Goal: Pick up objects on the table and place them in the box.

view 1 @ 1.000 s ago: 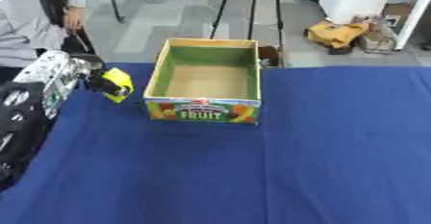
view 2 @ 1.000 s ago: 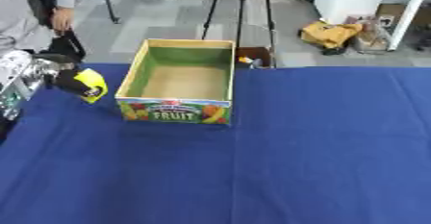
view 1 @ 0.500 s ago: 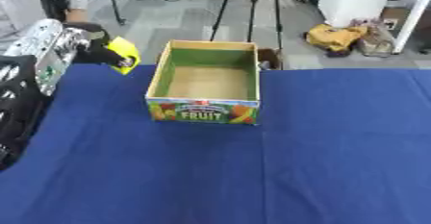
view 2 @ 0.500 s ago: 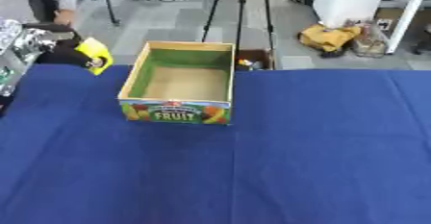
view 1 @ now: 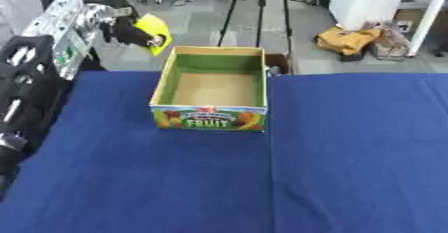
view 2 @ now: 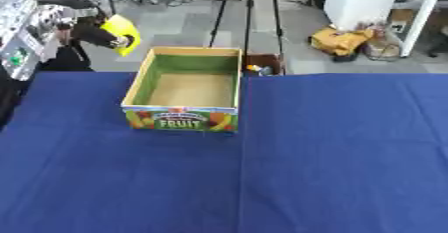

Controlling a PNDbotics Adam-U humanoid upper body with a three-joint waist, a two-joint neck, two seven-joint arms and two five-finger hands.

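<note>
My left hand (view 1: 122, 26) is raised at the upper left, its dark fingers curled round a small yellow object (view 1: 155, 31). It hangs in the air just left of and above the far left corner of the cardboard fruit box (view 1: 211, 120). The box stands open on the blue table (view 1: 289, 177), green inside with a bare brown floor and nothing in it. My right hand shows in neither view.
My left arm (view 1: 31, 77), black and silver, runs along the left edge of the view. Beyond the table's far edge stand a tripod (view 1: 259, 7), a yellow bag (view 1: 348, 40) on the floor and a white cabinet (view 1: 372, 2).
My left hand has risen from a little above table level beside the box, carrying the yellow object up and rightward toward the box's far left corner. The box has not moved.
</note>
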